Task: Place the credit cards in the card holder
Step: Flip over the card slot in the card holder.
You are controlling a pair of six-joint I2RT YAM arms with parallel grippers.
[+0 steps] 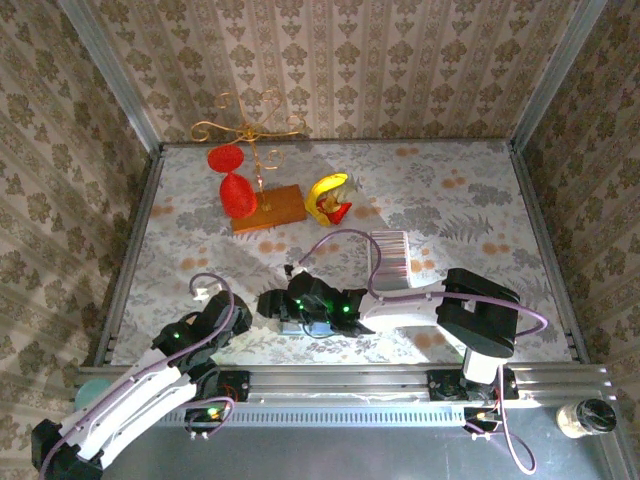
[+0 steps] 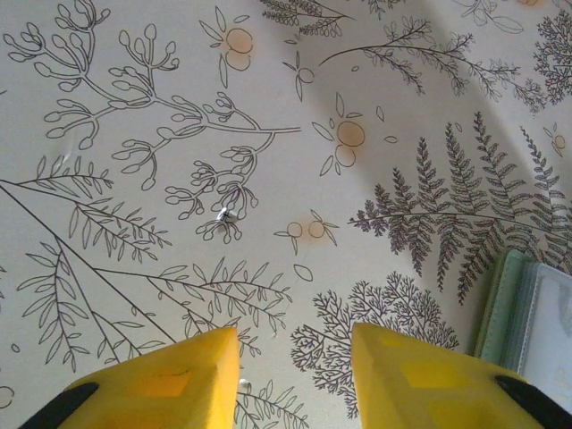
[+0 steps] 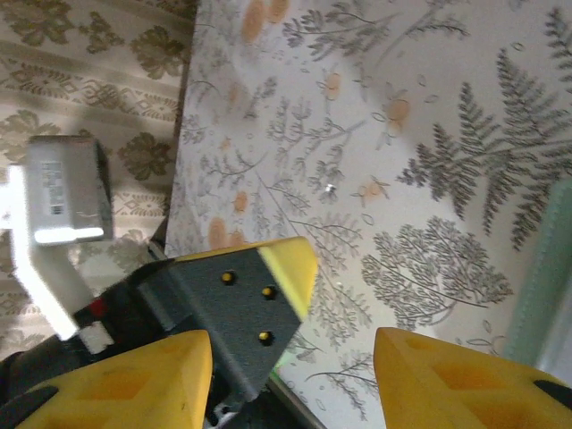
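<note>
The credit cards (image 1: 392,258) lie as a silvery ribbed strip on the floral table, right of centre and behind the right arm. The card holder (image 2: 529,315) is pale green with a bluish-grey inside and rests on the cloth, off to the right of my left gripper's fingers. In the right wrist view its green edge (image 3: 556,268) sits at the far right. My left gripper (image 2: 295,332) is open over bare cloth. My right gripper (image 3: 293,336) is open too, and one black, yellow-tipped finger of the left gripper (image 3: 259,299) shows beyond its jaws. Both grippers (image 1: 290,305) are close together near the table's front.
A gold wire stand (image 1: 250,125) on a wooden base (image 1: 270,208) with a red hourglass-shaped piece (image 1: 233,182) stands at the back left. A yellow and red object (image 1: 328,198) sits beside it. The table's left edge (image 3: 188,143) meets a papered wall. A jar (image 1: 586,418) stands off the table, front right.
</note>
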